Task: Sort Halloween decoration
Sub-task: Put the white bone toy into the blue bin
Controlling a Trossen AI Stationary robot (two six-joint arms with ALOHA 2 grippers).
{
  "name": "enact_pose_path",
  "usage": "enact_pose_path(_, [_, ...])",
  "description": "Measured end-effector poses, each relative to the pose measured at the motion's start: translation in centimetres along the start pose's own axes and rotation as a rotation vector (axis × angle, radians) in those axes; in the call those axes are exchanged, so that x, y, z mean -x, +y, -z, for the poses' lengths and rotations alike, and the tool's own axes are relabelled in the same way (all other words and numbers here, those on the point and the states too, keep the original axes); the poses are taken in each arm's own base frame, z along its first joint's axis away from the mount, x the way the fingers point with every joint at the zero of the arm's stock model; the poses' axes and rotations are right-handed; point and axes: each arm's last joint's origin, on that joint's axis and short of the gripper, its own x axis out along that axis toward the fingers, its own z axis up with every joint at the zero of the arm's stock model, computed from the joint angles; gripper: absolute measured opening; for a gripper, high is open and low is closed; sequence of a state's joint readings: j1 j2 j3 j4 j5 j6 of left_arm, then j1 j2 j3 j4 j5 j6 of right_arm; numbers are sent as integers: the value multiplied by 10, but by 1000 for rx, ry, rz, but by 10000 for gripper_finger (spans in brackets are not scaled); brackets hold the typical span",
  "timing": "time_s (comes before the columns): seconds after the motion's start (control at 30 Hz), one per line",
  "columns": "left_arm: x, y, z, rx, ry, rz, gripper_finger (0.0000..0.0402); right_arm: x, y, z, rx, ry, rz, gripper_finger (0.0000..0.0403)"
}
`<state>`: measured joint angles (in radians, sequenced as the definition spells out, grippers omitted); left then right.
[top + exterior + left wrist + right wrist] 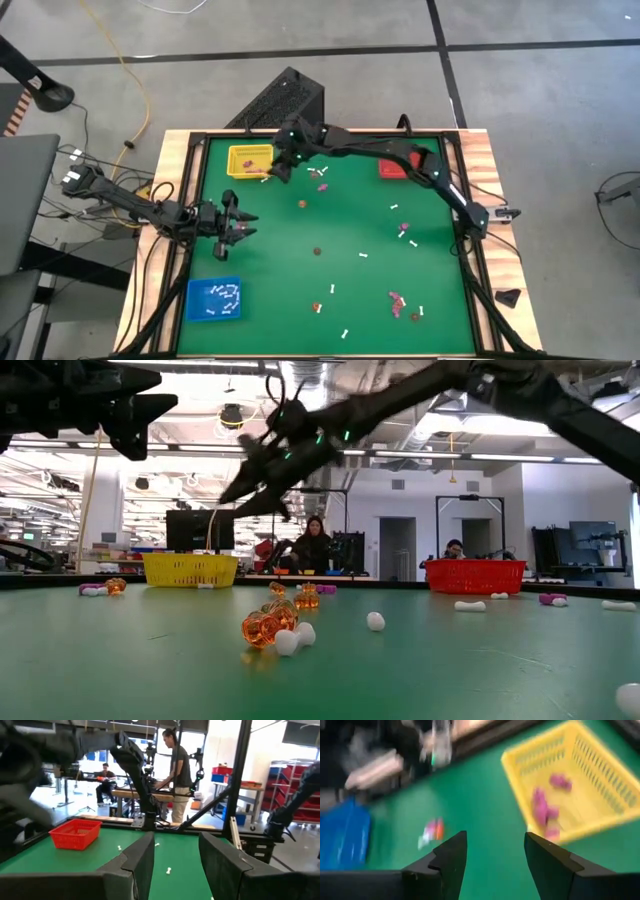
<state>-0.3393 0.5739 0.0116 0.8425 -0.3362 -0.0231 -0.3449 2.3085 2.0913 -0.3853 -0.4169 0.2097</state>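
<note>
Tiny Halloween decorations lie scattered on the green table: white sticks, purple-pink pieces and orange ones, some close to the low camera. My right gripper hangs open above the table beside the yellow tray, with nothing between its fingers. Purple-pink pieces lie inside that tray. My left gripper stands open and empty over the table's left side, pointing toward the right edge.
A red tray stands at the far right and a blue tray holding white sticks at the near left. A few trinkets lie on the table ahead of the right gripper. People stand in the room beyond the table.
</note>
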Motion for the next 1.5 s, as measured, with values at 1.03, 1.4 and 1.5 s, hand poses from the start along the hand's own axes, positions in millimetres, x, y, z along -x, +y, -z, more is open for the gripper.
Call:
enact_pose_path(1.03, [1, 5, 12, 19, 109, -156, 144, 85, -41, 117, 303, 297, 375, 182])
enact_pose_path(1.4, [1, 5, 15, 22, 137, -157, 144, 59, -76, 105, 563, 501, 286, 182])
enact_pose_path(1.5, [2, 5, 17, 22, 155, -160, 144, 51, -82, 97, 573, 507, 280, 182])
